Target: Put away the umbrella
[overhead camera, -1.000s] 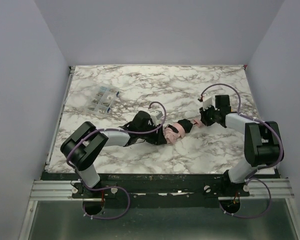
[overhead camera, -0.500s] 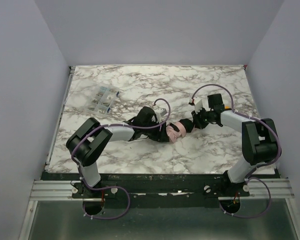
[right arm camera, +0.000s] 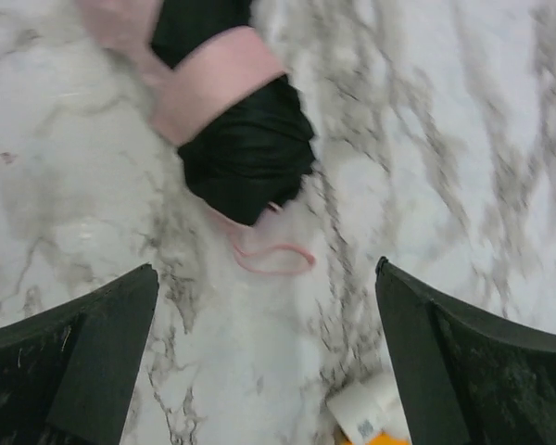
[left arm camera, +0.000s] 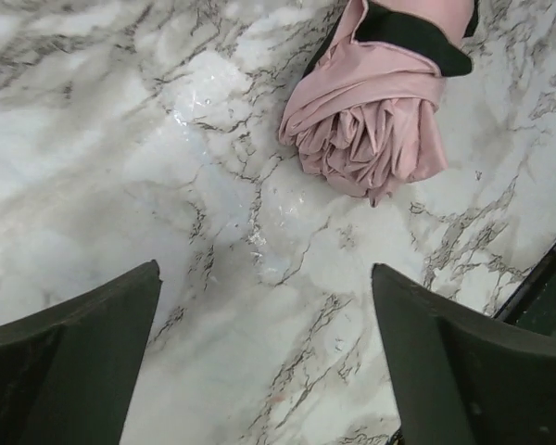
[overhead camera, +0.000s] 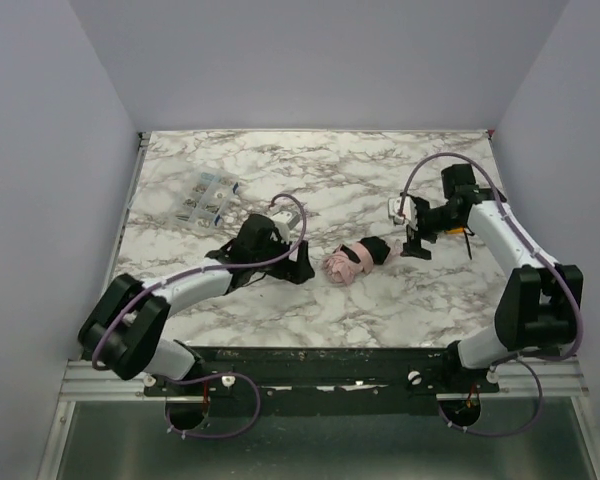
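The umbrella (overhead camera: 358, 260) lies folded on the marble surface (overhead camera: 280, 170), free of both arms, in the gap between the two claws. Its long axis runs from near-left to far-right. The bunched pink tip points toward the left claw (overhead camera: 302, 270), and the black end with its pink strap (right arm camera: 271, 257) points toward the right claw (overhead camera: 417, 250). Both claws stand wide with nothing between the fingers. Each sits just beside its own end of the umbrella, neither plainly nearer. The left arm stretches low across the surface, its claw pointing rightward roughly along the umbrella's axis; from its wrist the pink tip lies ahead and right of centre. The right arm arches over from the right, its claw aimed down, with the black end ahead and left of centre.
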You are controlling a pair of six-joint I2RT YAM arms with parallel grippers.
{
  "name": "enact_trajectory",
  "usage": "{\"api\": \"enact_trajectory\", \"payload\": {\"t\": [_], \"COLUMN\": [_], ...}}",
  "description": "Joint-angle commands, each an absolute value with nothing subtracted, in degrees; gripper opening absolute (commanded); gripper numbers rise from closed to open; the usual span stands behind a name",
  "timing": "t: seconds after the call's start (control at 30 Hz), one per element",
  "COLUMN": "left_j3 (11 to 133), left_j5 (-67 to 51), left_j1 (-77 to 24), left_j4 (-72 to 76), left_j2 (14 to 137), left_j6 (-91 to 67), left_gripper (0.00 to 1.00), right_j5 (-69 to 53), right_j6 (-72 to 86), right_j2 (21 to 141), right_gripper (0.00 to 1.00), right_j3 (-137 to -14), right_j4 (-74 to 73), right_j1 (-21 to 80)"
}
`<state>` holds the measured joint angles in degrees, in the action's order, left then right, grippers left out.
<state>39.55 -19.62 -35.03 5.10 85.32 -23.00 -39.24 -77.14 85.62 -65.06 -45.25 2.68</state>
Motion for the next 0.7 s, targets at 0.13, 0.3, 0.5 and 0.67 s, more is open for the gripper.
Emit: {"api": "enact_trajectory", "payload": {"t": [0.13,0.3,0.5,0.67], "left_j3": [28.42,23.74,20.82,19.72], "left_j5": [-7.75,-5.30,-3.51,-4.00], "left_j1": [-34.20,-33.02,-32.58,-32.59], "left_j4": [3.84,-1.51,-8.17,-8.20], "left_j2": [56.03,41.72,30.83,28.15], "left_j6": [-21.16,-21.63,-21.73,-22.75], "left_gripper": [0.99,0.99,0.99,0.99], "right_j5": [-47.47,-44.93,-38.92,-32.89], "right_j6": [-105.09,-93.87,-84.24,-75.62], "right_j2": [101.84,104.68,108.72,107.27], "right_gripper": [1.00,1.00,0.99,0.95], "right_j3": [-76.96,-76.74,-77.01,-72.72], "right_j4": [-65.55,-55.44,-49.83,-39.62], "right_j1": [15.10,22.42,24.66,24.66]}}
